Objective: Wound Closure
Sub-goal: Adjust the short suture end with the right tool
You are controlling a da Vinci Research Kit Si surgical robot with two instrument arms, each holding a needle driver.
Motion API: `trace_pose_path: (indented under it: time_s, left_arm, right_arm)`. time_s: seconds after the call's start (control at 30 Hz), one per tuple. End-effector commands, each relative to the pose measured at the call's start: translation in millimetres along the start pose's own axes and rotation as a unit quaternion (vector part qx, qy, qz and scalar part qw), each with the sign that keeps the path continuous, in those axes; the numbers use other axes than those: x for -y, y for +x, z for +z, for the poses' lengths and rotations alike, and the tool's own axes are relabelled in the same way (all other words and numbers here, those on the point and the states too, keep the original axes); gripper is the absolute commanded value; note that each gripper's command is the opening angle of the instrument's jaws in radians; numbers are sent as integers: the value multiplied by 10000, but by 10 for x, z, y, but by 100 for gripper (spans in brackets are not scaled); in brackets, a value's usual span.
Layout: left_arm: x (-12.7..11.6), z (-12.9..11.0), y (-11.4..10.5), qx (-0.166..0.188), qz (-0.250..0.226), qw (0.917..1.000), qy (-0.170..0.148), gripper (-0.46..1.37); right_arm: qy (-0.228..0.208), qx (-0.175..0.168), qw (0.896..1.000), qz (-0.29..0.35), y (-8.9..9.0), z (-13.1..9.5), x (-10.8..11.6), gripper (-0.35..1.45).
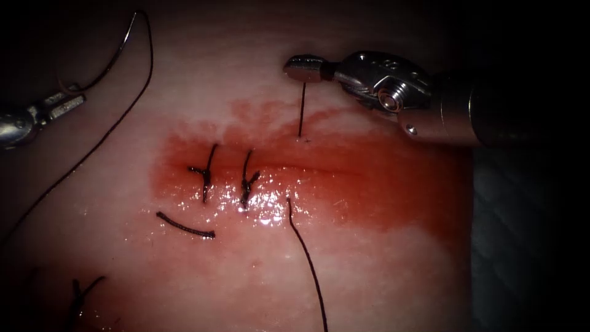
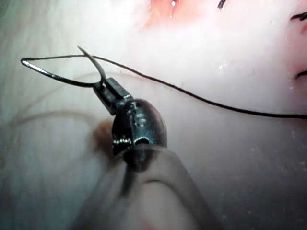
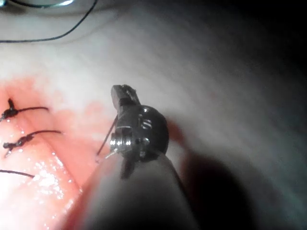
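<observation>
The thin curved steel needle (image 2: 60, 72), clear of the tissue at ten o'clock, sits clenched mid-curve in the left tool (image 1: 64, 103), while the right tool (image 1: 305, 69), at one o'clock, grasps the dark thread (image 1: 302, 110), best kept taut.

Background mostly dark: black vignette along the top edge and both side edges of the endoscope view. At far right, beside the lit area, a dim grey-blue textured surface (image 1: 528, 246), possibly a drape or pad, cannot tell which. Light falls centrally with wet glare; edges fade to shadow. No walls, floor, furniture discernible.
</observation>
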Motion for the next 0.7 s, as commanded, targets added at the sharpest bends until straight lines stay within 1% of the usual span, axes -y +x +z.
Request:
trace_pose_path:
  time_s: [0.03, 0.57, 0.6, 0.63, 0.67, 0.7]
  left_arm:
    - [0, 0, 0, -1, 0, 10000, -17, -35]
    - [0, 2, -2, -8, 3, 10000, -18, -35]
    - [0, 2, -2, -8, 3, 10000, -17, -35]
    - [0, 2, -2, -8, 3, 10000, -17, -35]
    - [0, 2, -2, -8, 3, 10000, -17, -35]
    - [0, 2, -2, -8, 3, 10000, -17, -35]
  right_arm:
    - [0, 2, 10000, -7, -1, 1, 0, -35]
    - [50, 15, 10000, -17, -4, 3, 0, -35]
    - [49, 15, 10000, -15, -4, 3, 0, -18]
    - [34, 10, 10000, -15, -4, 3, 0, 3]
    - [-45, -32, 10000, -45, -3, 3, 0, 47]
    - [-59, -36, 9999, -74, -3, 3, 0, 57]
